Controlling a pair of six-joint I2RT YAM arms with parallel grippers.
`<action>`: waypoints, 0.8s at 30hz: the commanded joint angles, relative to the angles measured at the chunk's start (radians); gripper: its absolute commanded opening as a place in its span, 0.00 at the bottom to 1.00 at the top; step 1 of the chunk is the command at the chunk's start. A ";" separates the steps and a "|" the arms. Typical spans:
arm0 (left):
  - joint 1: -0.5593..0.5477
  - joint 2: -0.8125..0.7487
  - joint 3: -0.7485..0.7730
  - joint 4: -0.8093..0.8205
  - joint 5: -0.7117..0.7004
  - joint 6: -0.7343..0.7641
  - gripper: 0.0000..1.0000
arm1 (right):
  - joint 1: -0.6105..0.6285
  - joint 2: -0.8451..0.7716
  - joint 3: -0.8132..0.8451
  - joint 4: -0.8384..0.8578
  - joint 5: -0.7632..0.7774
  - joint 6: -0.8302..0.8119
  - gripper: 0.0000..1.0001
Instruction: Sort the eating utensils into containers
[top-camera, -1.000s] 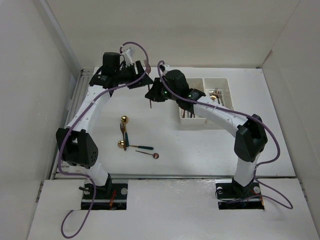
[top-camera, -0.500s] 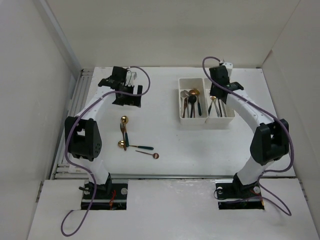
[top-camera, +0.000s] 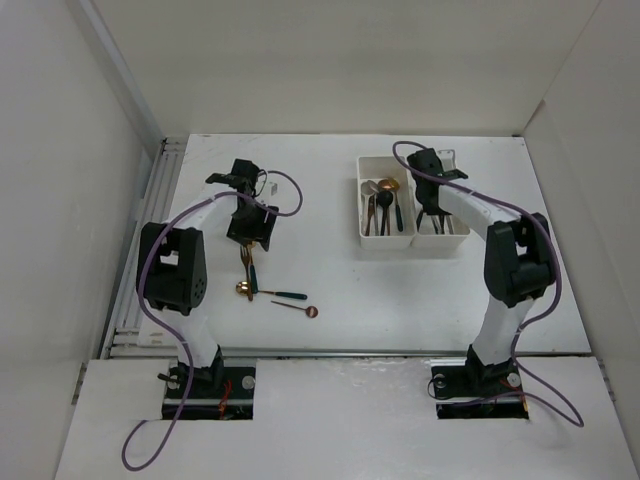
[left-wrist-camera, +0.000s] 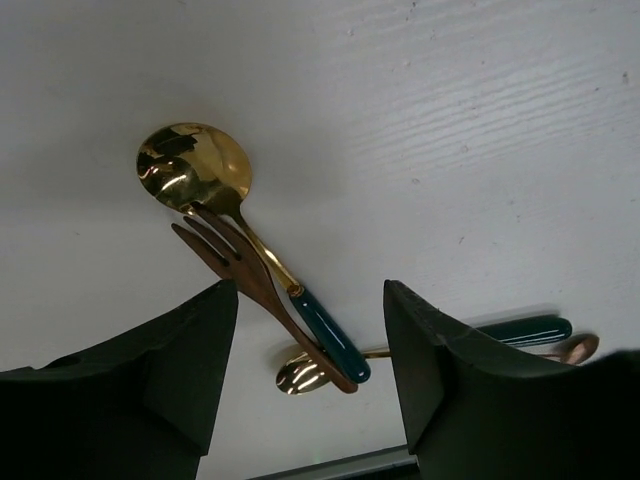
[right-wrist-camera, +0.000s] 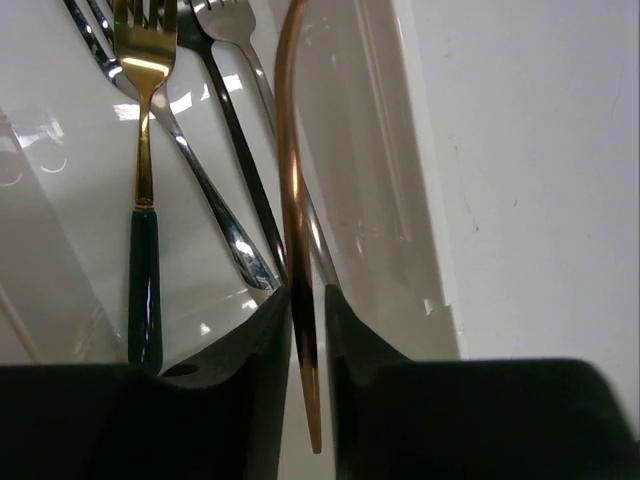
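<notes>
Right claw (right-wrist-camera: 306, 305): fingers just opening around a copper utensil (right-wrist-camera: 291, 180), low on its handle. The long axis runs straight ahead out of the claw, slightly bowed. The handle tip pokes back past the pads toward the camera. The working end is out of view ahead, so spoon or fork cannot be told. The piece is over the right-hand container (right-wrist-camera: 400, 170), just beside the wall on the claw's right. Ahead and to the claw's left, a gold fork (right-wrist-camera: 143, 150) with a teal handle and silver forks (right-wrist-camera: 243, 258) lie in that bin. Their tines point away from the claw, roughly parallel to the copper piece.

Left claw (left-wrist-camera: 308, 298): fingers apart, nothing between the pads, over the table (left-wrist-camera: 470, 110).
- Ahead between the fingers lies a gold spoon (left-wrist-camera: 195, 172), bowl ahead-left, teal handle slanting back toward the right finger.
- A copper fork (left-wrist-camera: 250, 285) lies on it along nearly the same axis, tines by the bowl.
- Closer in, a second gold spoon (left-wrist-camera: 300, 372) lies crosswise, its teal handle running rightward.
- A small copper spoon (left-wrist-camera: 577, 347) lies near that handle's end.
</notes>
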 joint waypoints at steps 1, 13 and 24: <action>0.008 0.021 -0.016 -0.053 0.007 0.047 0.57 | 0.002 -0.019 0.045 -0.004 0.011 -0.007 0.27; 0.028 0.090 -0.016 -0.151 0.080 0.111 0.46 | 0.002 -0.120 0.073 -0.032 0.011 -0.007 0.61; 0.028 0.156 -0.025 -0.160 0.171 0.143 0.38 | 0.002 -0.181 0.073 -0.041 0.021 0.011 0.61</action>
